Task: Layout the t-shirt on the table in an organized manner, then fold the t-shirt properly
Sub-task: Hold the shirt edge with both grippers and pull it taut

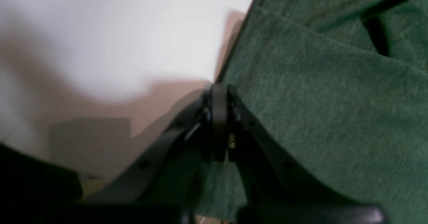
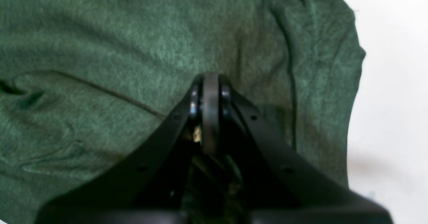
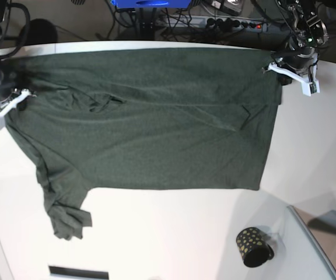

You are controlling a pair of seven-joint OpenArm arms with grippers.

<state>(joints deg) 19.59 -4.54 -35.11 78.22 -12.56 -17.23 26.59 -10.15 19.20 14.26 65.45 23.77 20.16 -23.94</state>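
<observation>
I see the shirt (image 3: 150, 116) spread on the tabletop (image 3: 168, 233); left claw (image 1: 219, 90) pinches its three-o'clock edge, right claw (image 2: 210, 80) its nine-o'clock edge.

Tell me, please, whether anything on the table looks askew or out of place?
The t-shirt lies mostly flat, but one sleeve at its near corner is bunched and twisted. A black cup stands upright nearby.

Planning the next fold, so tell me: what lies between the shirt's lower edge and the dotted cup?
Only bare white table separates the t-shirt from the cup, seen in the base view.
</observation>
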